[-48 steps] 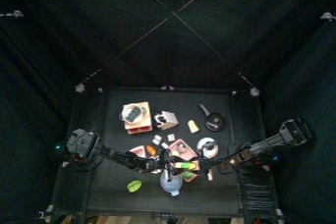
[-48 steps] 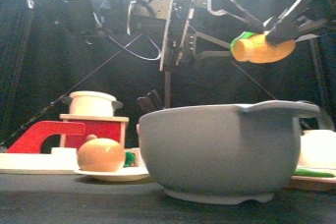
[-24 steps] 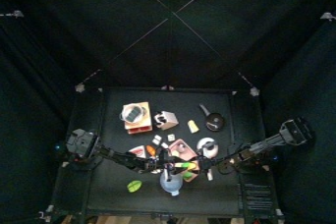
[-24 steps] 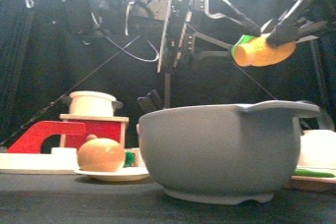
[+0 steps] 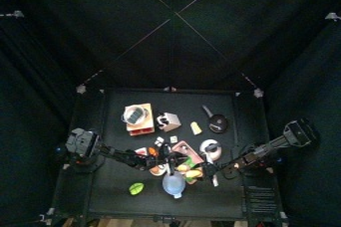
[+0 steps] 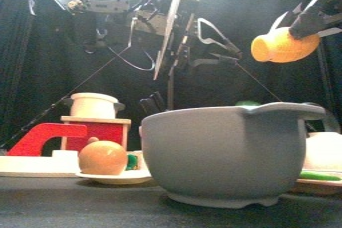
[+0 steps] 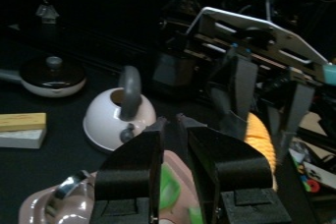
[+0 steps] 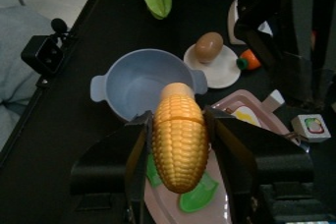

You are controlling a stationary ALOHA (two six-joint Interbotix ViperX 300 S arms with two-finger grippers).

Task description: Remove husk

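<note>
My right gripper (image 8: 180,122) is shut on a bare yellow cob (image 8: 178,138) and holds it high above the grey bowl (image 8: 148,83). In the front view the cob (image 6: 277,45) hangs at the upper right with no green on it. My left gripper (image 7: 175,155) is nearly shut with nothing in it, a little apart from the cob (image 7: 257,135). In the top view both grippers meet near the cob (image 5: 193,174) at the table's front. A green star fruit (image 8: 157,0) lies on the table, also seen from above (image 5: 138,187).
The grey bowl (image 6: 221,152) stands near the front edge. An onion (image 6: 103,156) sits on a small plate beside it. A white kettle (image 7: 118,115), a black pan (image 7: 53,75) and a small yellow piece (image 7: 20,124) stand behind. A pink tray (image 8: 250,110) lies under the cob.
The green husk has come off the cob's end. The cob has moved a little right, and the left arm has drawn away from it empty.
</note>
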